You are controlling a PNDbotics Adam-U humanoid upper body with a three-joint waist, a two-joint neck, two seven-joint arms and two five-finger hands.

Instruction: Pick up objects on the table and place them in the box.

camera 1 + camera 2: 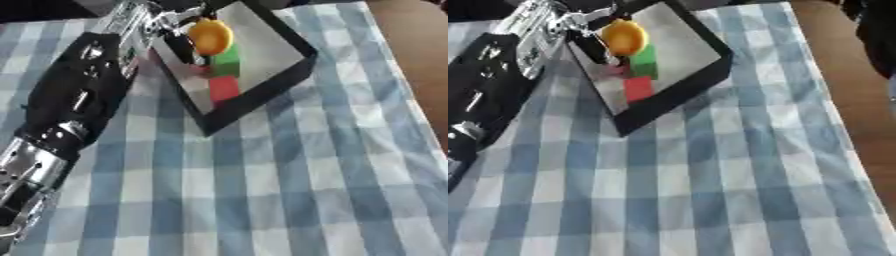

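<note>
Checked cloth [289, 190] bears a black box [297, 70]; left robot hand [179, 27] grips an orange bowl [210, 37] (above green and red blocks).

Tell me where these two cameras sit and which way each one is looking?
Left eye view: in the robot's head, looking down at the checked tablecloth; the left arm fills its left side.
Right eye view: beside it, same downward look; less of that arm shows.
Both share the black box, its green block and red block, and the left hand at an orange-yellow thing.
</note>
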